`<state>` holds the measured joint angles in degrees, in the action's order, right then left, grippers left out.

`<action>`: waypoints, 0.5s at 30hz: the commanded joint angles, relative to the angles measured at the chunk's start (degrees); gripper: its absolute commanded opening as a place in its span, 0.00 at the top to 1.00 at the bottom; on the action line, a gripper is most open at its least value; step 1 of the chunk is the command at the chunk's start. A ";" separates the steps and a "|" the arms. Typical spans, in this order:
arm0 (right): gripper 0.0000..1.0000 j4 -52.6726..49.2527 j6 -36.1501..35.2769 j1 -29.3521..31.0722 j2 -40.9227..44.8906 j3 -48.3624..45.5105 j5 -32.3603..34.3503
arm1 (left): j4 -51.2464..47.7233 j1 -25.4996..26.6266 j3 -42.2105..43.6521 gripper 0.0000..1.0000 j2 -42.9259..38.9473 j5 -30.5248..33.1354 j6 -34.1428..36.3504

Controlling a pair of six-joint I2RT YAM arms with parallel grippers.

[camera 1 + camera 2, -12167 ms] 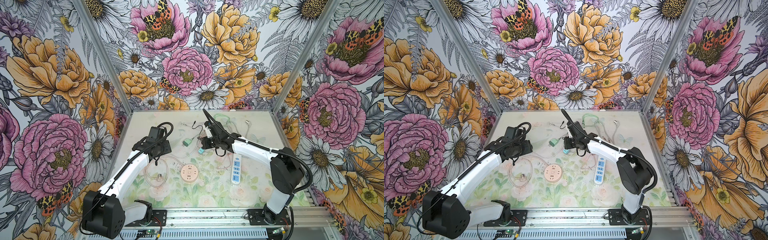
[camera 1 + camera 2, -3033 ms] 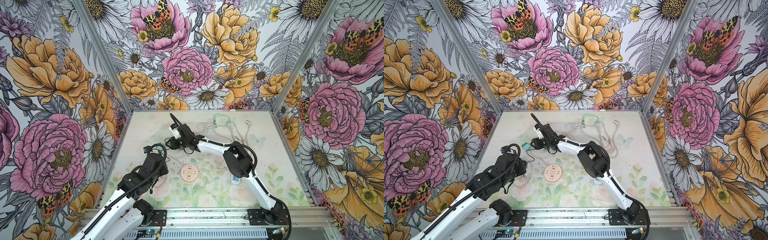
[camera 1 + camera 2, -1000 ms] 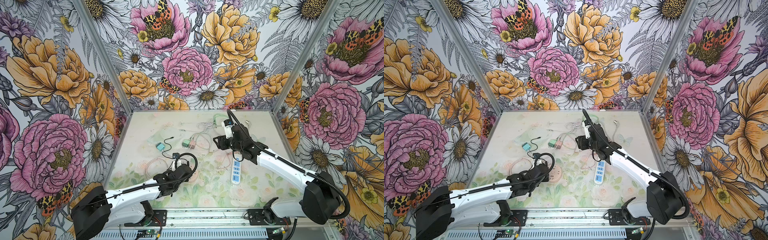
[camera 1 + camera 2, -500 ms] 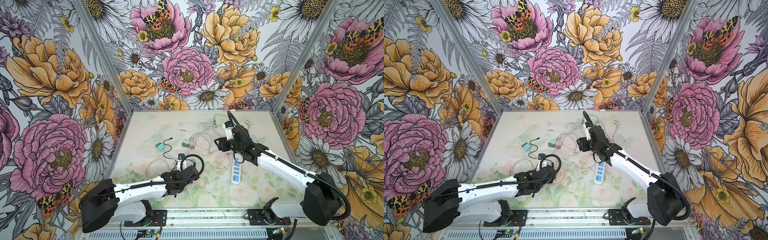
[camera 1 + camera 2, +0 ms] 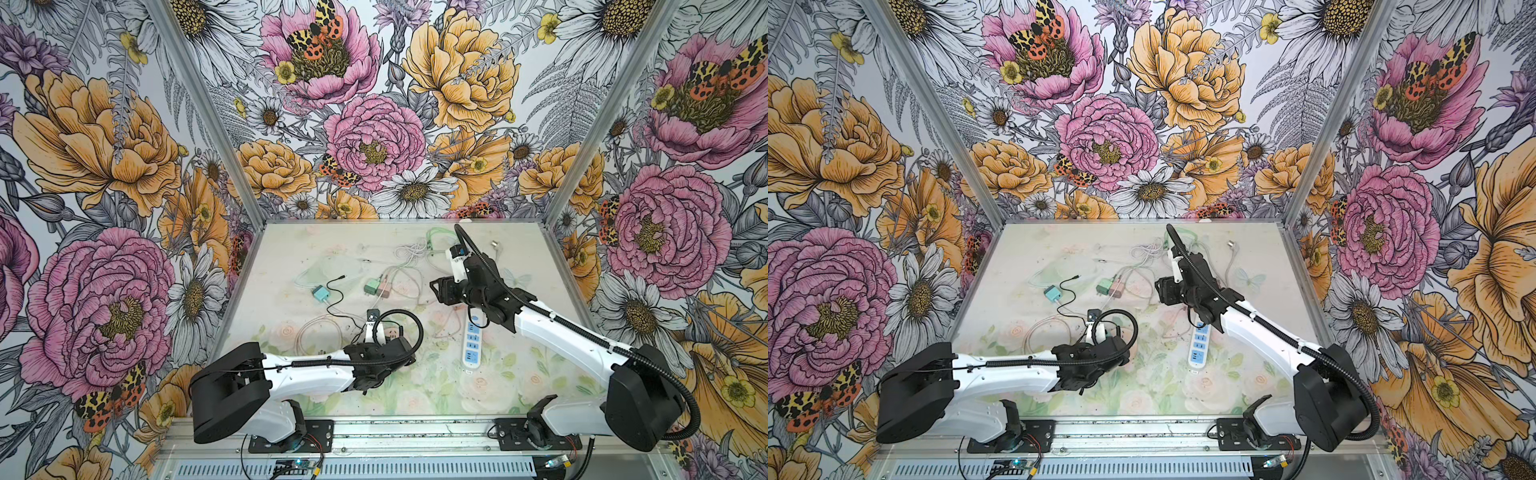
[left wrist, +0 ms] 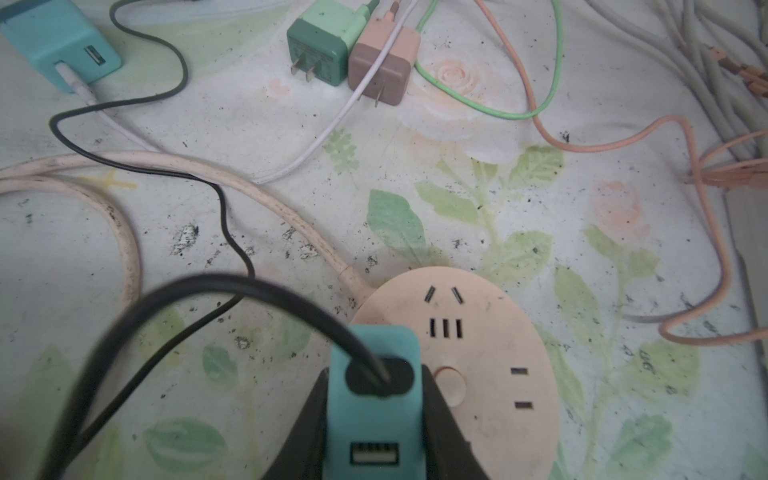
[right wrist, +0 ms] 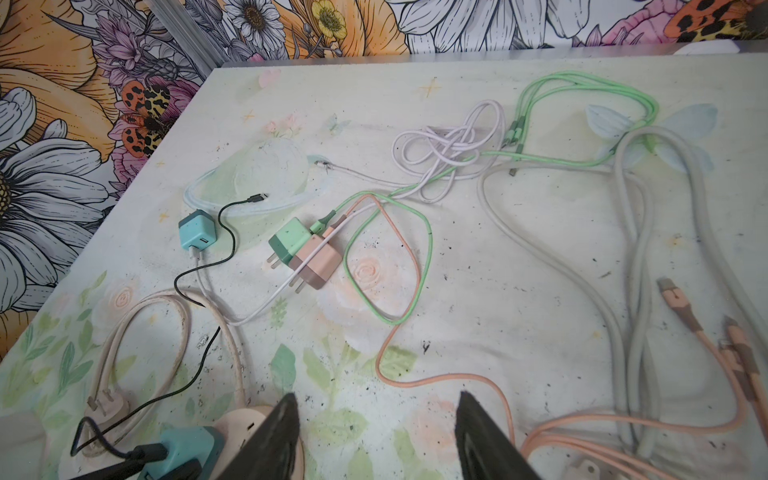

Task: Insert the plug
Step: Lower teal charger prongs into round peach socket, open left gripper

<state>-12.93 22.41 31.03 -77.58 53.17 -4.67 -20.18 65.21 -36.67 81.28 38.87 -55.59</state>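
Left fingers (image 6: 440, 424) are clamped narrow on the two sides of the teal plug (image 6: 374, 419). The plug's long axis runs in line with the fingers. Its USB face is toward the wrist camera and its prong end points away, down at the round socket (image 6: 478, 353). The plug sits over the socket's left rim. The prongs are hidden, so it can't be told whether they are in any slot. A black cable (image 6: 208, 299) comes out of the plug's upper port and loops off across the desk (image 5: 291, 257), away from the socket.

Right fingers (image 7: 274, 440) are spread wide with nothing between them, above the desk, well to the right of the socket in both top views.

A white power strip (image 5: 471, 345) lies flat to the right of the socket. Behind the socket, toward the back wall, are a second teal charger (image 6: 58, 45), a green charger (image 6: 320, 45) and a pink charger (image 6: 384, 66). The green and pink ones touch, prongs pointing toward the socket.
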 commanded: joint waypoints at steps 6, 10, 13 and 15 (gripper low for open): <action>0.38 0.67 -0.69 -0.64 0.50 -0.25 -0.12 | -6.92 0.15 4.40 0.84 1.88 -12.93 -1.20; 0.38 0.71 -0.38 -0.70 0.17 0.34 -0.77 | -10.69 -1.45 3.55 0.59 -4.04 -11.35 0.15; 0.38 0.69 0.04 -0.66 0.02 0.75 -1.21 | -13.15 -2.74 2.62 0.52 -8.19 -10.30 1.86; 0.38 0.75 0.18 -0.70 0.17 0.78 -1.34 | -13.44 -3.53 2.07 0.51 -10.72 -10.39 3.55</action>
<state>-12.99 22.46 30.68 -77.58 52.93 -5.17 -29.26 62.81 -34.22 73.73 30.79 -54.37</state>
